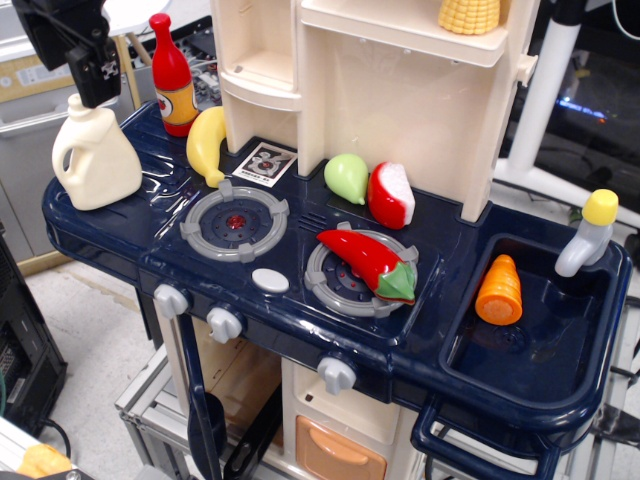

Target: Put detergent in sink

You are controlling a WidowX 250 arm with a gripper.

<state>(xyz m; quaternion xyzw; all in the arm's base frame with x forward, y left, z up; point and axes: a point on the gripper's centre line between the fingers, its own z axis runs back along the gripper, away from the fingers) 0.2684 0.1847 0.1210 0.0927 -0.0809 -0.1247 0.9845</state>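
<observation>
Your gripper (pixel 92 85), a black blocky shape, hangs at the top left corner of the view, its lower tip just above the round cap of the detergent (pixel 95 155); you cannot tell whether the fingers are open or closed, because they merge into one dark mass. The detergent, a cream-white jug with a side handle, stands upright at the far left end of the navy counter (pixel 120 235), at about 10 o'clock from the centre of the scene. Standing upright, its cap and neck are offered to a grasp from above, which is likely why the gripper sits over it. The sink (pixel 590 350), a deep navy basin, lies at the opposite end, at about 4 o'clock, with a grey faucet (pixel 588 235) topped by a yellow knob on its far rim. An orange carrot (pixel 499 290) already rests inside, against the left wall, so the open floor to its right looks like the better landing spot. Between jug and sink lie a banana (pixel 206 145), a red sauce bottle (pixel 172 78), two grey burners and a red pepper (pixel 368 263), so the carry probably needs height to clear them.
</observation>
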